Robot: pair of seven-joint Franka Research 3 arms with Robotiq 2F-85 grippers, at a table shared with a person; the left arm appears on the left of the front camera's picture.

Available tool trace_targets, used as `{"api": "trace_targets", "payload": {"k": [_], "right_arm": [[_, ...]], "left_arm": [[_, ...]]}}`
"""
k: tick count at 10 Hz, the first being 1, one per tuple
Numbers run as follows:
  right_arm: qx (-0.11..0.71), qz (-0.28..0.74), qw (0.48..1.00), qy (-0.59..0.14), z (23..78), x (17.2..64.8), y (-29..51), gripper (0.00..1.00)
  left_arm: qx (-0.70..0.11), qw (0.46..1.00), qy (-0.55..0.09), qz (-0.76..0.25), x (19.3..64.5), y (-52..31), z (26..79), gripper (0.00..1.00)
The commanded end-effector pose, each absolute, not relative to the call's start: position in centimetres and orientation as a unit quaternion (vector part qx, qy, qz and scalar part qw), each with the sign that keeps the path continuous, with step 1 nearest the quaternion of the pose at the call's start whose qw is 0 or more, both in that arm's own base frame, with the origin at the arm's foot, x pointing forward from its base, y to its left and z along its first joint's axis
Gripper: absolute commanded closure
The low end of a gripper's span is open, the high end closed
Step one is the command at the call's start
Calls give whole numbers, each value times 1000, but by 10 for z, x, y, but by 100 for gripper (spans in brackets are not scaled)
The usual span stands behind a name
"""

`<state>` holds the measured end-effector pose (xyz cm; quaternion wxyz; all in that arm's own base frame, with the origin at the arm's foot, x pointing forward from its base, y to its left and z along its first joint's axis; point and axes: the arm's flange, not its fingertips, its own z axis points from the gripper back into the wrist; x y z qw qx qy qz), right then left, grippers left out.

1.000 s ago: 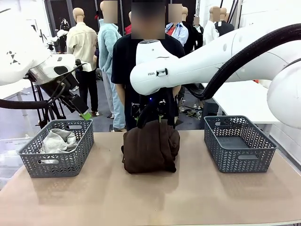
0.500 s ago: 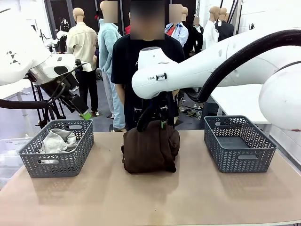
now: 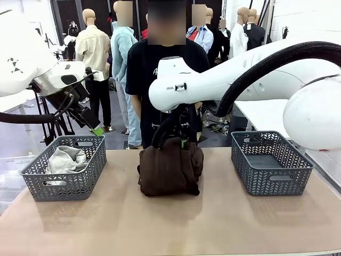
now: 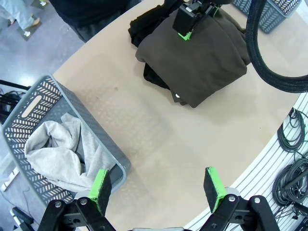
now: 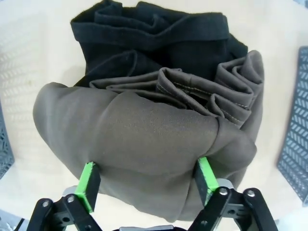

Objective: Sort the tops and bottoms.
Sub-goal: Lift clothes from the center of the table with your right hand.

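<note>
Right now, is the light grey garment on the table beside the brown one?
No, the light grey garment lies inside the basket at the robot's left, apart from the dark brown garment.

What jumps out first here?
The right gripper is down on the dark brown garment at mid-table, jaws open astride its top fold, with a black garment lying under it. A light grey garment sits in the left basket, and the left gripper hangs open near that basket.

A tan table (image 3: pixel 170 224) stands on a grey floor (image 3: pixel 16 141), with what looks like a white table (image 3: pixel 266 116) behind.
</note>
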<state>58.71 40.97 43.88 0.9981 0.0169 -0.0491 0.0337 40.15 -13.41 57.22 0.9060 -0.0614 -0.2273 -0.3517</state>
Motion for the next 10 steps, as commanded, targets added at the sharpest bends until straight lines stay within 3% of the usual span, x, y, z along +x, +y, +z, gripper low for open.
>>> {"api": "trace_targets", "payload": {"k": [1,4,5,10], "right_arm": [[23,44,998,-44,441,589,412,33],[17,50,998,-34,443,584,415,92],[12,52,998,-31,443,583,415,100],[6,48,998,-32,439,583,416,100]], "left_arm": [[-68,903,-228,-357,401,-132,572,0],[-68,903,-228,-357,401,-132,572,0],[-68,903,-228,-357,401,-132,572,0],[-68,903,-228,-357,401,-132,572,0]]}}
